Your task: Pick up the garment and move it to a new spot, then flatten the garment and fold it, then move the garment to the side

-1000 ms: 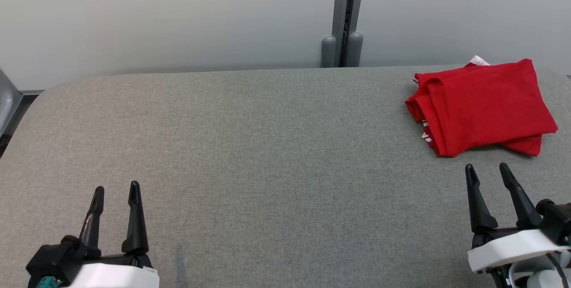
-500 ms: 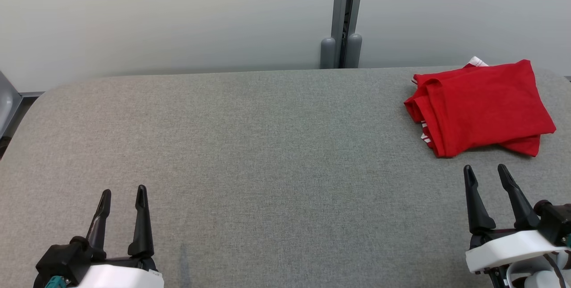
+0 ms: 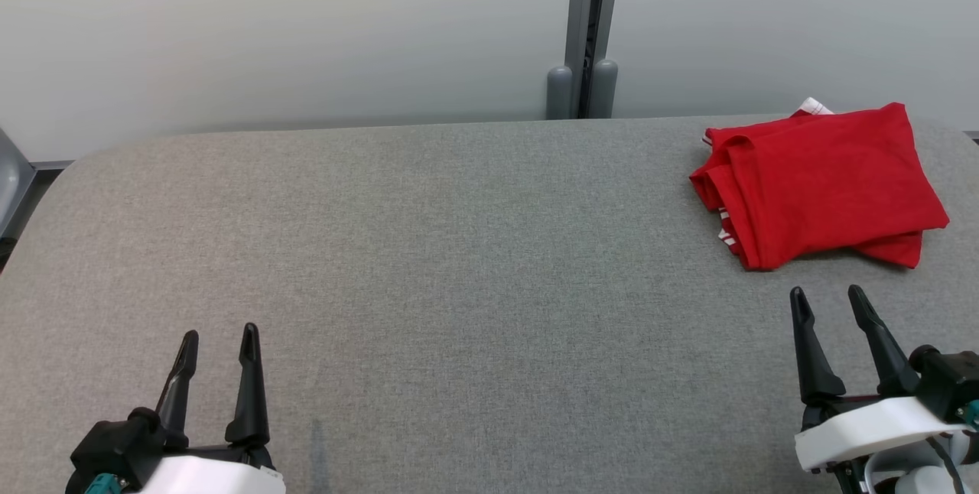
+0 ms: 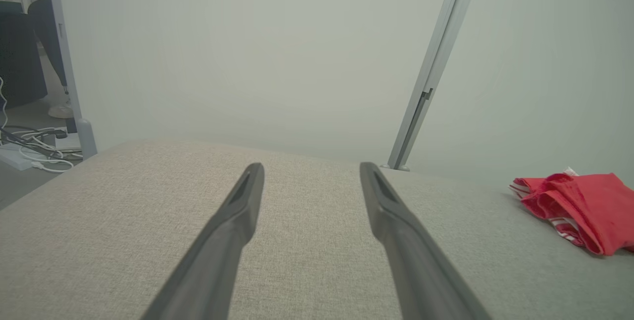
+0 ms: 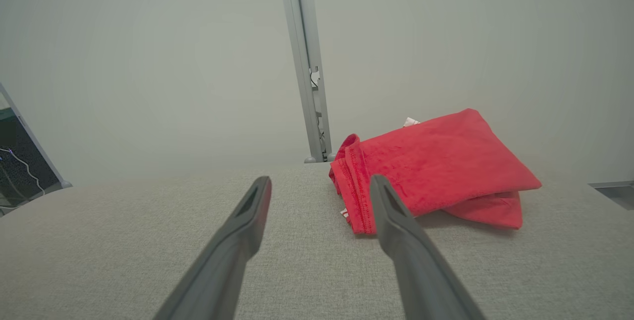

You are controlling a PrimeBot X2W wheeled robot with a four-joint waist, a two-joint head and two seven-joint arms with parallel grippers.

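The garment (image 3: 822, 180) is red with white-striped trim and lies folded at the far right of the grey table (image 3: 459, 249). It also shows at the right edge of the left wrist view as the garment (image 4: 579, 208), and ahead of the fingers in the right wrist view as the garment (image 5: 431, 166). My right gripper (image 3: 826, 301) is open at the lower right, just short of the garment's near edge, not touching it. My left gripper (image 3: 220, 337) is open at the lower left, far from the garment, with nothing between its fingers.
A pale wall panel with a grey vertical post (image 3: 585, 27) stands behind the table's far edge. Cables (image 4: 29, 144) lie on the floor beyond the table's left end. The table's corners are rounded.
My left gripper has drawn back toward the near edge and shifted a little right. The right gripper and garment keep their places; the camera has shifted slightly.
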